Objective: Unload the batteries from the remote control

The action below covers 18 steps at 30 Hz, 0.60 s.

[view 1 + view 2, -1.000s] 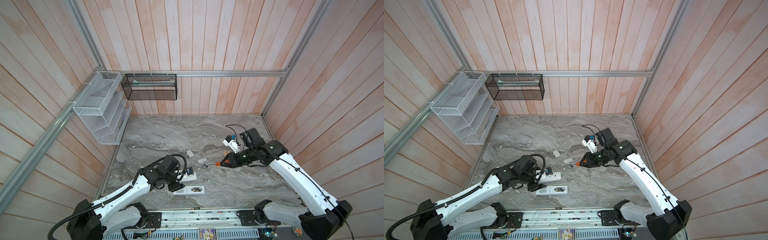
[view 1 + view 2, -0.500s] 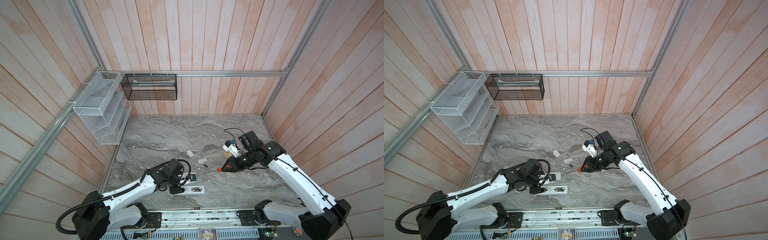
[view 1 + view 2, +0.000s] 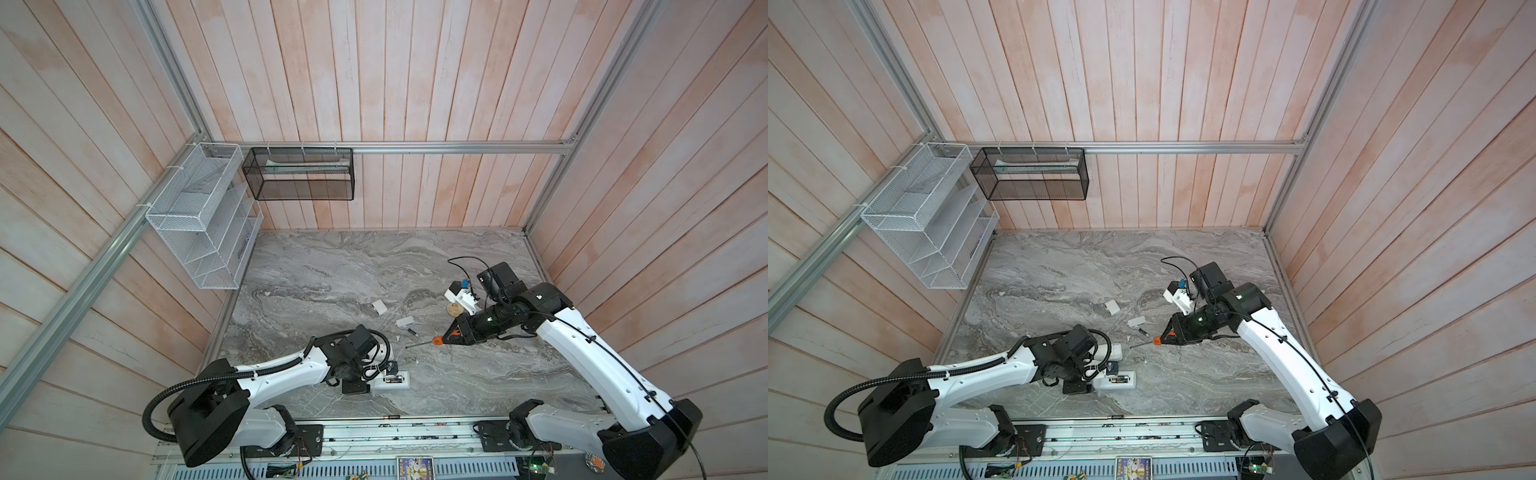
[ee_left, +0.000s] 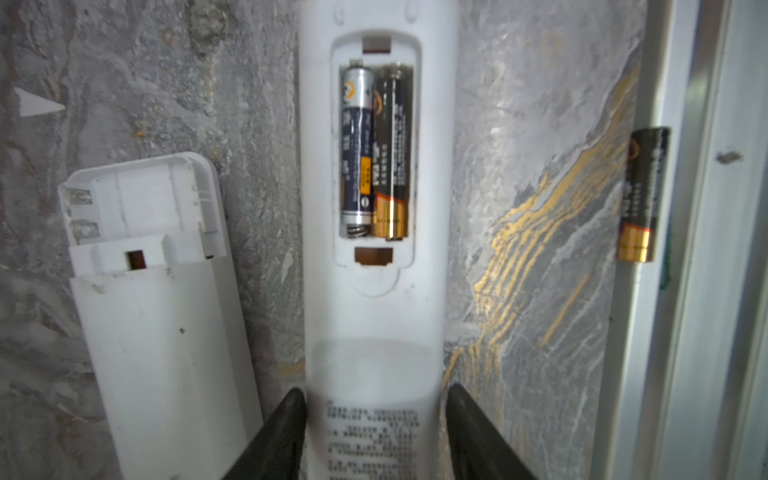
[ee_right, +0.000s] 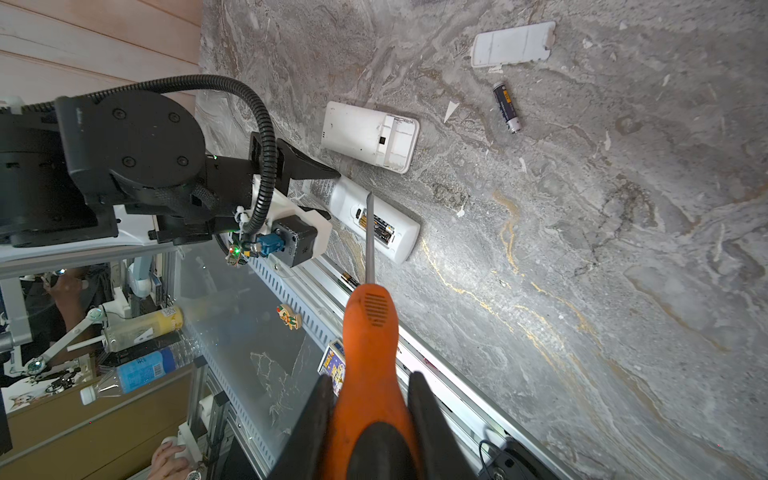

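— Jaws first, in both top views: what do they show?
— The left jaws sit low over the white remote, whose bay is open, but the wrist hides their gap. The right jaws are clamped on the orange screwdriver. Its tip points toward that remote from well apart. One loose battery lies near the remote, at the front rail of the desk.

— And the left wrist view?
— The jaws stand on either side of the remote's printed end, close against it. I cannot tell whether they actually pinch it. Two batteries lie side by side in the bay, toward the remote's other end. An empty second remote lies just beside it.

— And the right wrist view?
— The handle is gripped tight, and the shaft lines up with the remote's bay. Another battery rests well apart from the remote, near a white cover.

— What could go wrong?
— The hold is at the end away from the bay. If it's loose, I'd expect prying to swing or tip the remote. A hard lever could also flick a cell toward the rail and off the desk. The tip might skate off a round cell and bend the spring.
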{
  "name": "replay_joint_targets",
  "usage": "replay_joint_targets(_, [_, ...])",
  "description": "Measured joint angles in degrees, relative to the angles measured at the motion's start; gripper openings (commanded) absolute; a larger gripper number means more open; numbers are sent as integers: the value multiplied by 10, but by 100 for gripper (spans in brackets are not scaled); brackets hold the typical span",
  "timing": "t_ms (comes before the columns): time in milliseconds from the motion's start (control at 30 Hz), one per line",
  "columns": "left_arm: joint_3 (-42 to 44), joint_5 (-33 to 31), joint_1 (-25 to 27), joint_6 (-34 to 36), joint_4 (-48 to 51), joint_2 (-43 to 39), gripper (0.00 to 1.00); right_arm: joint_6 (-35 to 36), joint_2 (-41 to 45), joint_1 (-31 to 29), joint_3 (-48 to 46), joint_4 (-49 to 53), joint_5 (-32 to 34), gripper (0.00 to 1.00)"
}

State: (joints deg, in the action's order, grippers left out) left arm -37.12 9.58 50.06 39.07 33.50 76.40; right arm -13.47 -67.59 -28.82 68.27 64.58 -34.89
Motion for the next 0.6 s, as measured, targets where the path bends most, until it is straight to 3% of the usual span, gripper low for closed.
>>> replay_joint_targets(367, [-19, -14, 6, 2, 17, 26, 52, 0, 0, 0, 0, -3, -2, 0])
replay_joint_targets(467, [-23, -24, 13, 0, 21, 33, 59, 0, 0, 0, 0, -3, -2, 0])
replay_joint_targets(600, [-21, -39, 21, -8, 20, 46, 60, 0, 0, 0, 0, -5, -2, 0])
